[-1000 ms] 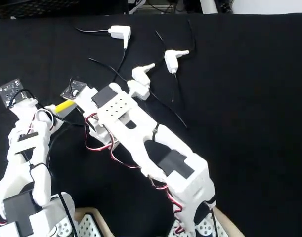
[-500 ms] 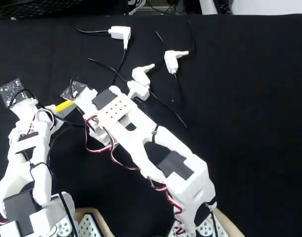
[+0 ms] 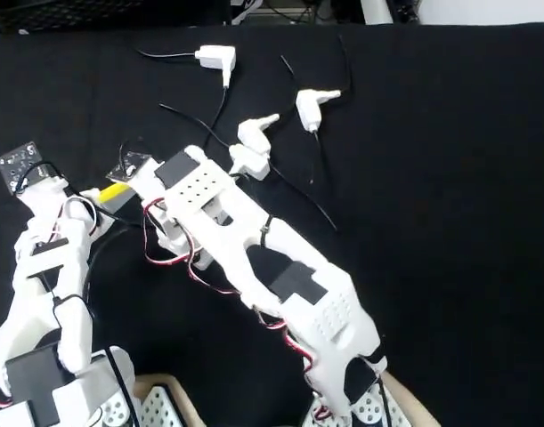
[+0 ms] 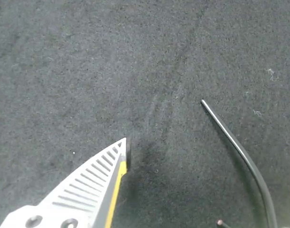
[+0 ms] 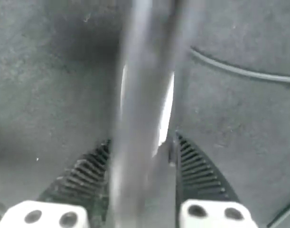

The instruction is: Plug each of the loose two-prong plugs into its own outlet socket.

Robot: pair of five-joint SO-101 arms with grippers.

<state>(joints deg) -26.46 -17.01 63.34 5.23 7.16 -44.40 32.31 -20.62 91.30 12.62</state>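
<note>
Several white two-prong plugs lie on the black cloth: one at the back (image 3: 216,59), one to its right (image 3: 309,107), and two close together (image 3: 255,133) (image 3: 249,161) beside my right arm's wrist (image 3: 190,182). In the right wrist view my right gripper (image 5: 159,142) is partly open, with a blurred grey bar between its fingers. My left gripper's yellow-edged fingertip (image 4: 120,151) rests low over the cloth near a black cable end (image 4: 230,137); no second finger shows, so it stands open. That yellow finger (image 3: 116,191) lies just under the right arm's tip.
Thin black cables (image 3: 294,191) run from the plugs across the cloth. The left arm (image 3: 44,258) stands at the left edge, close to the right arm. The right half of the cloth (image 3: 450,222) is bare.
My right arm has swung slightly to the left and rolled at the wrist. The left arm and the plugs on the cloth have kept their places.
</note>
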